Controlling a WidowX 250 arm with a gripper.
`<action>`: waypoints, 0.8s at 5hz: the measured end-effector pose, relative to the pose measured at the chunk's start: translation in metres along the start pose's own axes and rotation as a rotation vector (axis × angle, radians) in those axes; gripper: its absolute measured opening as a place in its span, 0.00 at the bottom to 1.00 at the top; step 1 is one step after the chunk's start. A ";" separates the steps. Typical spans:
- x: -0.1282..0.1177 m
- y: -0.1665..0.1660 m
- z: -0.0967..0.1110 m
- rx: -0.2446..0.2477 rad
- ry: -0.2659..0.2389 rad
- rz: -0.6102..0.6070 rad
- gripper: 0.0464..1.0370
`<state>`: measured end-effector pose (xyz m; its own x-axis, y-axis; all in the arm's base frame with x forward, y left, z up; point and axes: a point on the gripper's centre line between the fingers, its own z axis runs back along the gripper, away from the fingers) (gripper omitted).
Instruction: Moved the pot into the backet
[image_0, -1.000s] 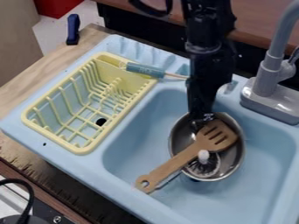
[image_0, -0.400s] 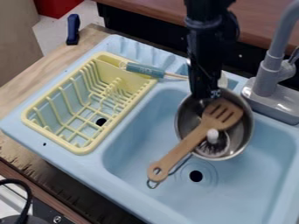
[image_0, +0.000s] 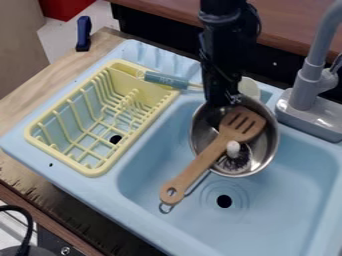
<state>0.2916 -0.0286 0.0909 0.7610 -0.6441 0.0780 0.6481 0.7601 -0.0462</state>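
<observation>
The black gripper (image_0: 223, 102) is shut on the upper-left rim of the metal pot (image_0: 268, 146), which hangs raised over the blue sink basin. Inside the pot lean a wooden slotted spatula (image_0: 215, 150) and a whisk-like brush (image_0: 234, 156) with a white tip; their handles stick out over the pot's lower-left rim. Left of the pot and apart from it, the yellow dish basket (image_0: 141, 134) sits on the sink's left side. The fingertips are partly hidden at the pot's rim.
A blue-handled utensil (image_0: 165, 80) lies across the basket's upper-right corner. The grey faucet (image_0: 306, 95) stands right of the pot. A divider edge runs between basket and basin (image_0: 300, 200); a pale round item (image_0: 249, 87) is behind the pot.
The gripper and pot have risen and shifted toward the back of the sink, then a little left. The spatula and brush moved with the pot, and the drain came into view below.
</observation>
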 end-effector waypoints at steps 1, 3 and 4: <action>-0.003 0.010 0.011 0.003 -0.003 0.031 0.01; -0.018 0.032 0.032 -0.020 0.002 0.064 0.01; -0.031 0.042 0.032 -0.026 0.009 0.059 0.01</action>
<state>0.2946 0.0258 0.1181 0.7979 -0.5992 0.0657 0.6028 0.7943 -0.0759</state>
